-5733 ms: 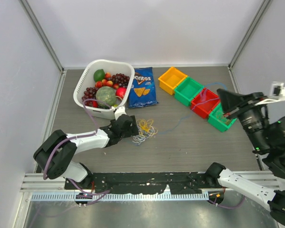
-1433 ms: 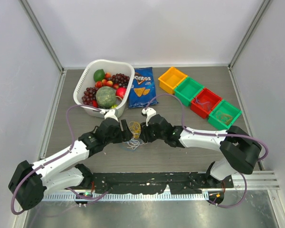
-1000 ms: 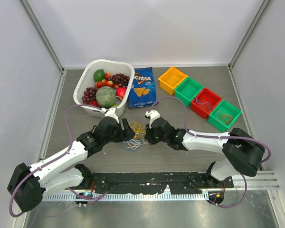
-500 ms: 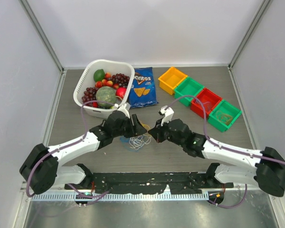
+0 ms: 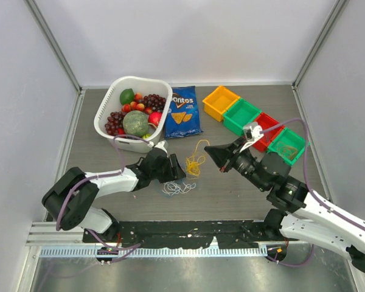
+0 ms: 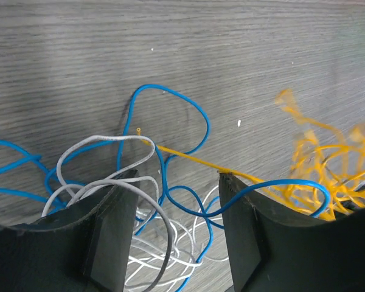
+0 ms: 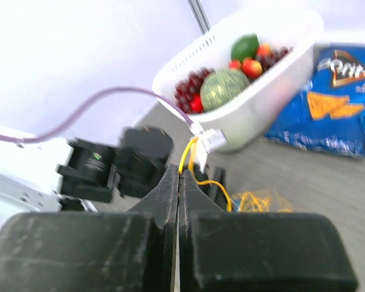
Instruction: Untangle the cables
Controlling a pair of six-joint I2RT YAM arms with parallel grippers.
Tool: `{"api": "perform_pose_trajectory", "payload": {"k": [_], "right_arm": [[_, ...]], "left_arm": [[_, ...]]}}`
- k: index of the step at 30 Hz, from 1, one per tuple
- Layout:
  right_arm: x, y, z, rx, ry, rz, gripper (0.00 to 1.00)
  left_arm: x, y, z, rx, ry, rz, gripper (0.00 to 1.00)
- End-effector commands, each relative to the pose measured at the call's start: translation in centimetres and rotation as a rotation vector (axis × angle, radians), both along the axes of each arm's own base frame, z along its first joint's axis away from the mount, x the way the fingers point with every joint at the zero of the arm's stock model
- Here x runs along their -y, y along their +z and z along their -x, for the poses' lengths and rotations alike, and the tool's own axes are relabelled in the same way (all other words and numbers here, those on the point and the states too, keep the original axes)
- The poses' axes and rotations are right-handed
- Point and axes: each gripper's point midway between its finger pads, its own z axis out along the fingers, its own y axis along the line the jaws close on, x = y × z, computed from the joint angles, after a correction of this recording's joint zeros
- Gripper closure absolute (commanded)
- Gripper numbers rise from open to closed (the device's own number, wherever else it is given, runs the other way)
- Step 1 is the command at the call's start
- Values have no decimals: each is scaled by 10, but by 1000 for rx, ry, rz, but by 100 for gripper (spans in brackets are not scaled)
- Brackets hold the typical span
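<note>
A robotics lab cell: plain white panels (image 5: pixel 188 36) in aluminium framing (image 5: pixel 53 44) enclose a grey table (image 5: pixel 231 188).

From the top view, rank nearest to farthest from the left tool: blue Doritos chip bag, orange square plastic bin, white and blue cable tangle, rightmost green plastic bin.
1. white and blue cable tangle, beside the left tool
2. blue Doritos chip bag, farther back
3. orange square plastic bin, back right
4. rightmost green plastic bin, far right

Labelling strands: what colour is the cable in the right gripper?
Yellow. The cable in the right gripper shows best in the right wrist view.
</note>
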Motion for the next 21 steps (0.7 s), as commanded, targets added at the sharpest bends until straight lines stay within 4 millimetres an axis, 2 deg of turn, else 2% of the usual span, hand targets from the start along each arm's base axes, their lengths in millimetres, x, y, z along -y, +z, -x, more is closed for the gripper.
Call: {"api": "perform_pose_trajectory", "payload": {"k": [1,2,3,4,5,6,8,10,12,14,15,16,18,21], "right_arm": [[13,91,11,120,5,-147,99],[15,96,11,121,2,-144,99],[21,117,13,154,-7,-159,99],[24,120,14,156,-13,-144,99],[31,140,17,195,-21,-158,99],[36,145,16,204,-37,-151,99],[50,174,20,249,-67,-173,99],[54,181,19,259,-83,-156,99],[55,178,17,258,-98,-133,99],[54,167,14,243,-107,-117,99],[53,165,14,239,-103,-120,99],[48,154,11,220,-97,-102,99],[38,139,11,189,-65,-76,100],[24,119,13,151,-7,-54,99]], "left_arm": [[-12,-19,-5,8,42,-51,41],[-14,-22,-3,1,41,-61,41],[-19,-25,-6,10,62,-85,41],[-22,-26,-5,15,67,-95,41],[-25,-27,-4,19,67,-106,41],[-29,-27,-3,25,74,-115,41],[-36,-25,-2,32,87,-123,41],[-37,-17,-2,54,86,-114,40],[-41,-6,-2,87,92,-108,39],[-39,14,-3,146,69,-65,33],[-33,34,-3,198,46,-10,28],[-28,47,-1,234,20,32,22],[-14,87,4,332,-58,158,13],[2,153,14,488,-165,323,6]]}}
